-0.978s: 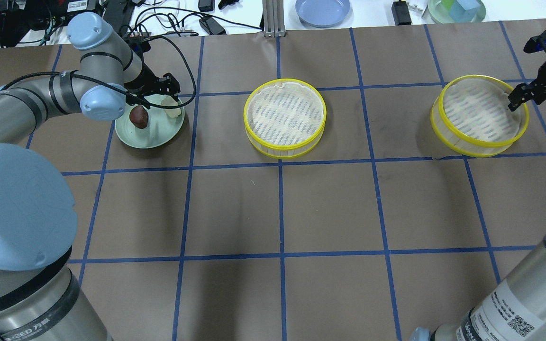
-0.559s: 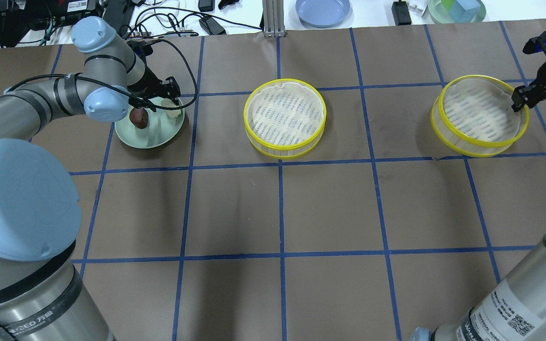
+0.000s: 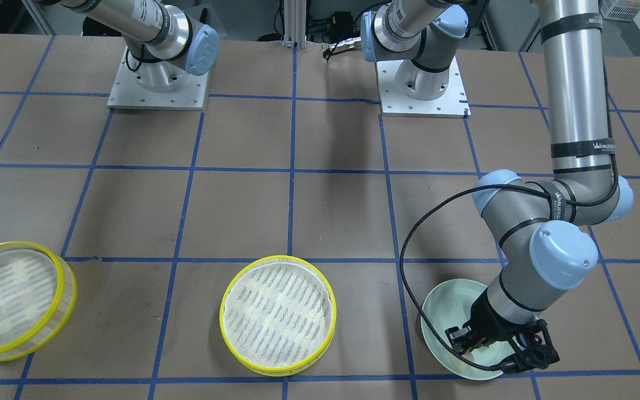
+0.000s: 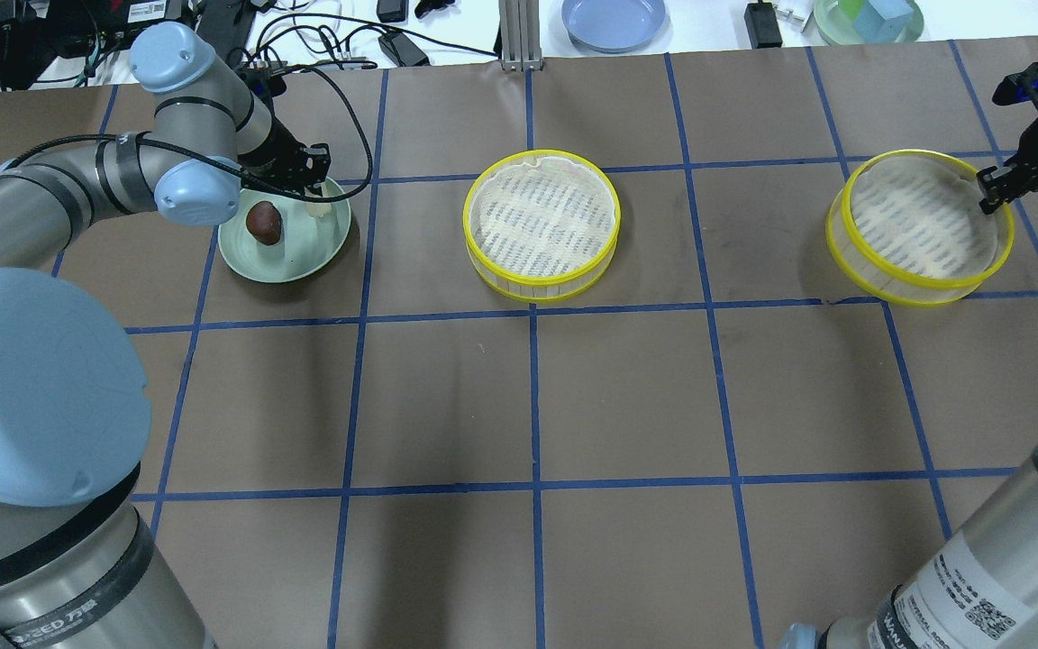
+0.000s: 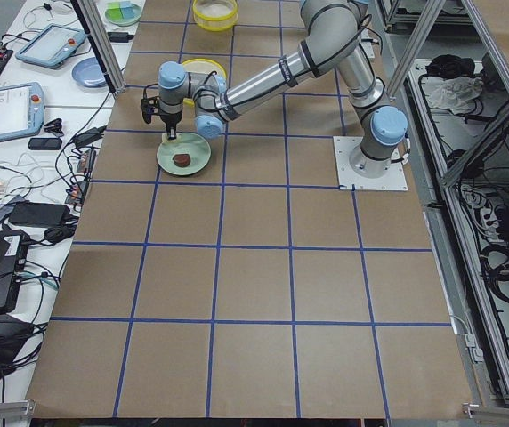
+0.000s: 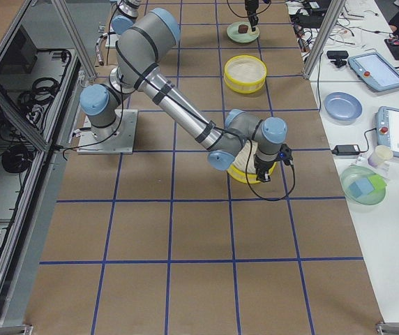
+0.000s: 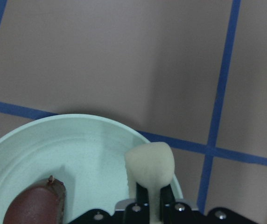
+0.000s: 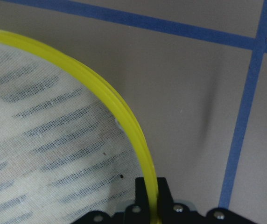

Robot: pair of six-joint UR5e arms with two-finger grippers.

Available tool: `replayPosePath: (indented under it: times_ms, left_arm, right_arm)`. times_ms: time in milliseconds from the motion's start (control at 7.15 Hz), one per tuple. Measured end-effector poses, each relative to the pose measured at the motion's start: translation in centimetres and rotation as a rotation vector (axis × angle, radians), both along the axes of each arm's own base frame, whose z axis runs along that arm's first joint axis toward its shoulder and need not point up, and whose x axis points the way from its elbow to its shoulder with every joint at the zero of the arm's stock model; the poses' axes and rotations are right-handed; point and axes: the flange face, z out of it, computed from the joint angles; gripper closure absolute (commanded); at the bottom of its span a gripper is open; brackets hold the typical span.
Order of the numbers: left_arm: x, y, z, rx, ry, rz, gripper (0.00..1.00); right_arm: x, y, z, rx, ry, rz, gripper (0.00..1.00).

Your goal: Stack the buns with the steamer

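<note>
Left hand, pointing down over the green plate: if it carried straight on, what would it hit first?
Probably the pale green plate, near its rim; the left hand holds the cream bun right above it, though the gap is hard to judge.

overhead opposite front view, both wrist cameras close
</note>
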Motion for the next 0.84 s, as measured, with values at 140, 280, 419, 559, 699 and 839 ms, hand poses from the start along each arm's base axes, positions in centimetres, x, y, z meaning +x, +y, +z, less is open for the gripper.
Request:
replayPosePath:
  times_ms: [140, 280, 419, 559, 699, 839]
  left_arm:
    - [-1.6, 0.0, 1.5, -0.020, 0.031, 0.036, 1.00]
    - [-4.6, 0.3, 3.1, -0.037, 0.072, 0.069, 1.00]
    - [-8.4, 0.9, 4.4, -0.054, 0.108, 0.100, 1.00]
    - [-11.7, 1.6, 5.2, -0.068, 0.146, 0.121, 1.00]
    - [-15.0, 2.3, 5.4, -0.065, 0.196, 0.135, 1.00]
    - [-17.8, 3.0, 4.9, -0.052, 0.246, 0.139, 1.00]
  right_arm:
    - [0.4, 0.1, 1.2, -0.005, 0.003, -0.007, 0.97]
    - [1.4, 0.5, 3.4, -0.005, 0.002, -0.021, 0.97]
    - [3.3, 0.8, 6.2, -0.005, 0.000, -0.038, 0.97]
    - [5.9, 1.0, 9.0, -0.007, 0.003, -0.048, 0.97]
    - [9.1, 1.4, 11.8, -0.012, 0.008, -0.063, 0.97]
    - [12.1, 1.8, 14.1, -0.015, 0.014, -0.080, 0.97]
